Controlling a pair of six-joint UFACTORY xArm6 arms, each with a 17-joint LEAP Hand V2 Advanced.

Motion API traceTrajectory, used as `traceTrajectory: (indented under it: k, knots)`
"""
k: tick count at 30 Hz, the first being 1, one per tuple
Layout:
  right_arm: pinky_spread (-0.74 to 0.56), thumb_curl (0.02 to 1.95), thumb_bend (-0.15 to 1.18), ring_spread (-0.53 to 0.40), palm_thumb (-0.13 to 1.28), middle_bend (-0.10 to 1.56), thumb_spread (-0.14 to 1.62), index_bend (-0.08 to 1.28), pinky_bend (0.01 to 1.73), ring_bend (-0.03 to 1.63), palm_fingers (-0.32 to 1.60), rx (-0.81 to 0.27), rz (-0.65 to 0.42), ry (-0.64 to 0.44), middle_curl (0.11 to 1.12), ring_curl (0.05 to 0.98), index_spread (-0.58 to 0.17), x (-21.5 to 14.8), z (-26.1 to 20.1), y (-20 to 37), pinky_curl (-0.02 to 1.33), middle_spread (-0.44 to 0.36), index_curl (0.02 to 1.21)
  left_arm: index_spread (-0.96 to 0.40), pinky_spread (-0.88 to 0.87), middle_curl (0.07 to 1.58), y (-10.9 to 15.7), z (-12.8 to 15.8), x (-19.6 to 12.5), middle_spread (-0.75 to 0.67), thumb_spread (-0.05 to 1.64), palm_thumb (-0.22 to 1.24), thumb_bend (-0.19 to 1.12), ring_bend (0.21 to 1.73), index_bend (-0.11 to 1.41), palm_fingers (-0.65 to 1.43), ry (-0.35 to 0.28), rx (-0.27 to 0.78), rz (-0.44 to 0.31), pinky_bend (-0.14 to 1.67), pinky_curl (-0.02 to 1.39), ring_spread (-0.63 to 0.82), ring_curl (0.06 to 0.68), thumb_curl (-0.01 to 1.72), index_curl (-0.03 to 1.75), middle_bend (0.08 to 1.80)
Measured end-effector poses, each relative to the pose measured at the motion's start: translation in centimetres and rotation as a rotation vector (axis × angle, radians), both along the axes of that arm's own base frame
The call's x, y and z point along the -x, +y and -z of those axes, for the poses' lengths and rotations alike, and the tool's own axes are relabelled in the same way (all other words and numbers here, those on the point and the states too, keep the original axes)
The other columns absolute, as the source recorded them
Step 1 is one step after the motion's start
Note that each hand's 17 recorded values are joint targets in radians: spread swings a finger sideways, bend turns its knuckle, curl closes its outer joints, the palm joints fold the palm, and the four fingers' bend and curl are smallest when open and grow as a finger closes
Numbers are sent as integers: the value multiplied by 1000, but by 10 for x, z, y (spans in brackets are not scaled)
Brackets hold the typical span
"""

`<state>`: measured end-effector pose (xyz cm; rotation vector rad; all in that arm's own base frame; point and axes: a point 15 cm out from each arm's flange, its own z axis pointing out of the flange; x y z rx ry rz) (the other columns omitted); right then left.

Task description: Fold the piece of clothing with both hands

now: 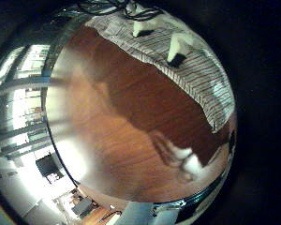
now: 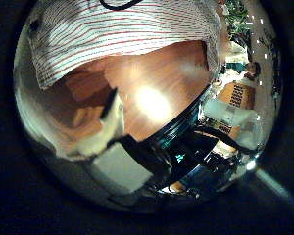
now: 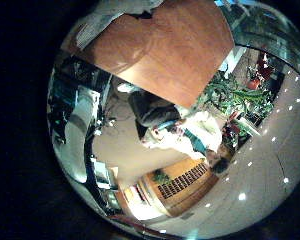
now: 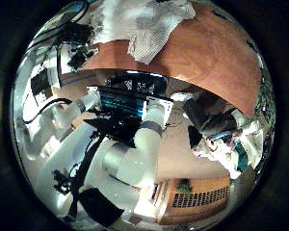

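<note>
The striped cloth [image 1: 192, 66] lies spread on the wooden table [image 1: 122, 112] in the left little finger side palm view. The left hand's fingertips [image 1: 178, 49] reach down over the cloth near its edge. In the left thumb side palm view the cloth [image 2: 118, 34] lies flat, and the left hand's thumb [image 2: 103, 122] stands straight over bare table, away from the cloth. In the right thumb side palm view a bunched part of the cloth [image 4: 144, 29] hangs close to the right palm, above the table [image 4: 202, 58]. The right little finger side palm view shows a crumpled bit of the cloth [image 3: 110, 15] at the table's edge [image 3: 170, 50].
The table's edge [image 2: 181, 122] runs close under the left hand, with floor beyond it. A white robot arm [image 4: 135, 149] stands beside the table in the right thumb side palm view. Bare wood [image 1: 103, 131] stretches from the cloth to the table's far edge.
</note>
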<state>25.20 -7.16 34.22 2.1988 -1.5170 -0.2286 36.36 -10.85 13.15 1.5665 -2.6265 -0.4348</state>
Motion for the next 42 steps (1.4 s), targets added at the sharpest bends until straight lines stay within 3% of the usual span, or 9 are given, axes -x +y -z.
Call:
traceTrajectory:
  k: [2,6,12,23,29,35,42]
  knots:
    - [317,226,-25,123,-6,239,1056,140,618,595,12,0,0,2,349,263,-315,0,0,0,293,41,216,-61,199,457,2,0,1,-45,1066,614,10,680,268,535,14,-16,-3,247,266,96,187,390,366,562]
    - [322,227,-25,116,-6,240,1058,141,614,599,18,0,-3,4,349,261,-315,-1,1,1,291,40,218,-199,-188,546,3,-5,-2,-229,1080,719,25,854,279,1044,11,-46,2,497,323,-256,243,429,412,728]
    - [310,231,-22,85,-2,254,1065,149,605,609,67,-1,-6,21,351,260,-316,2,6,2,285,23,224,-384,-520,665,1,-19,-3,-399,1102,805,17,977,386,1089,18,-60,9,726,438,-481,343,472,538,811]
    - [211,250,-10,-66,93,332,1093,149,573,711,197,-41,-45,55,374,283,-300,-9,39,26,267,-55,236,-566,-682,769,-16,-85,-14,-529,1117,807,-14,1071,418,1025,97,-109,33,842,514,-543,426,521,739,880]
    - [181,262,-12,-115,164,400,1098,134,589,740,225,-80,-23,65,398,290,-282,-22,80,42,263,-78,235,-618,-695,810,-19,-110,-8,-558,1126,794,-14,1096,408,979,208,-137,36,840,540,-541,452,533,846,903]
    - [162,270,-24,-93,200,410,1054,154,595,702,151,-80,-46,-10,405,286,-251,-48,101,52,262,-78,247,-651,-700,842,-15,-112,-11,-571,1136,781,-15,1101,403,935,225,-142,31,815,557,-536,466,541,946,931]
    - [177,274,-30,-64,172,385,993,163,590,675,135,-84,-44,-57,401,280,-231,-38,172,60,258,-58,267,-670,-702,874,-9,-116,-11,-567,1147,768,-14,1105,393,881,233,-126,33,782,582,-530,478,541,1046,960]
